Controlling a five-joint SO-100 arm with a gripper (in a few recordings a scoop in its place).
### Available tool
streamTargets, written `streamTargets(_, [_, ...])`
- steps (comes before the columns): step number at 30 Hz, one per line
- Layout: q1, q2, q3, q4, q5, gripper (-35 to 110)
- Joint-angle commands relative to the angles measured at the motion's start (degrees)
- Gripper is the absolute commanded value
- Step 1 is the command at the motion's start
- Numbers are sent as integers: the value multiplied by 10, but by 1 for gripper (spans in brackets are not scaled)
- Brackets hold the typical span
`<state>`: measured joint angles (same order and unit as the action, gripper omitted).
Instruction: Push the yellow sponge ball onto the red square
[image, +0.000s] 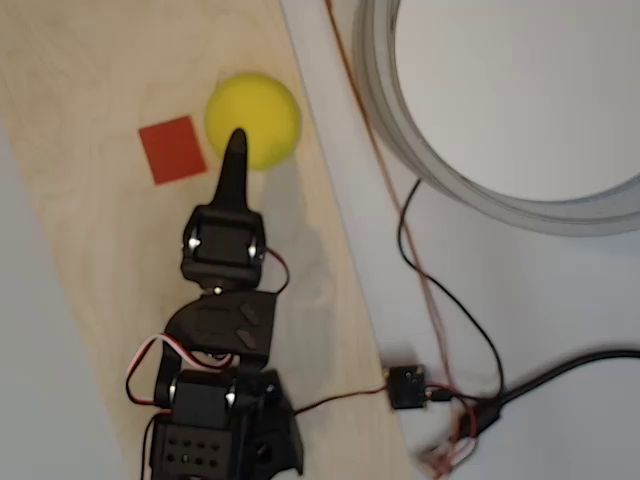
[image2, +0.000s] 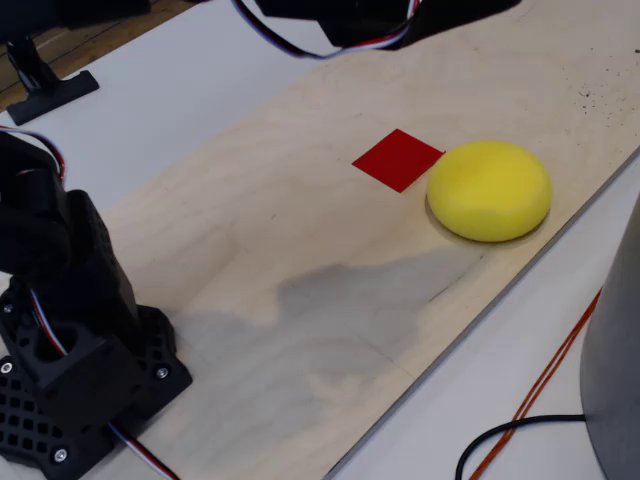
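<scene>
The yellow sponge ball rests on the wooden board, close to its right edge in the overhead view. Just left of it lies the flat red square, with only a small gap between them. My black gripper points up the picture, its tip overlapping the ball's lower left part. The jaws look closed into one tapered point with nothing held. In the wrist view no finger is near the ball, so the gripper hangs above it.
The arm's base stands on the board's near end. Off the board's right edge lie a large grey ring, black and orange cables and a small black connector on the white table.
</scene>
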<state>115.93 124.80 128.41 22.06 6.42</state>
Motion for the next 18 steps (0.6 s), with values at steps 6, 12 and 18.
streamTargets(6, [54,34,-4,106,51,0])
streamTargets(12, [63,-37,-14,98,71,0])
streamTargets(18, [64,-168,-66,74,84,0])
